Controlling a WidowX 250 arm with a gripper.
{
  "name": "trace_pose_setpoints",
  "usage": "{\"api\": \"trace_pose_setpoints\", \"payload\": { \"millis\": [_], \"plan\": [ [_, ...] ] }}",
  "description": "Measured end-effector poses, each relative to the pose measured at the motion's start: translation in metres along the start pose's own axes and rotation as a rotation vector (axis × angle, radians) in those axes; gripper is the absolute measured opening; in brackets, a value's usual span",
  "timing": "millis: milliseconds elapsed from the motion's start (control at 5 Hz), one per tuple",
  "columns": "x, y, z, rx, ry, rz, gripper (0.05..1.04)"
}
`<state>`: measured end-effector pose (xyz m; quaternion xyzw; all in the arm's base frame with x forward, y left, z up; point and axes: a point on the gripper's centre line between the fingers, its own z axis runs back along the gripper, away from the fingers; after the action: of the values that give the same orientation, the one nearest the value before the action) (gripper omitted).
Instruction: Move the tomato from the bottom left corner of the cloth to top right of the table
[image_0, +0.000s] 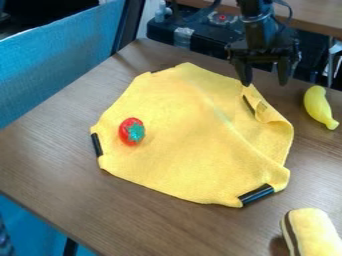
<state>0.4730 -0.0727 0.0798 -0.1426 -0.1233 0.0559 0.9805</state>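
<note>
Sitting near the left edge of the yellow cloth (194, 150), the tomato (131, 131) has yet to be taken up, so grasping, carrying and setting down all seem left to do. The gripper (265, 82) hangs near the cloth's folded upper right, its fingers spread with nothing between them. The cloth lies creased on a brown wood-grain worktop (60, 155), which also bears a banana (320, 107) at the right and a yellow, dark-striped object (314, 232) at the lower right. A blue screen (53, 65) stands beyond the worktop's left side.
</note>
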Motion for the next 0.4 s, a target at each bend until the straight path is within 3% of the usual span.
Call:
{"api": "trace_pose_setpoints", "payload": {
  "millis": [200,400],
  "plan": [
    [-0.0071,0.0064,-0.0191,0.008,0.044,0.012,1.001],
    [-0.0116,0.0084,-0.0251,0.008,0.061,0.004,1.001]
  ]
}}
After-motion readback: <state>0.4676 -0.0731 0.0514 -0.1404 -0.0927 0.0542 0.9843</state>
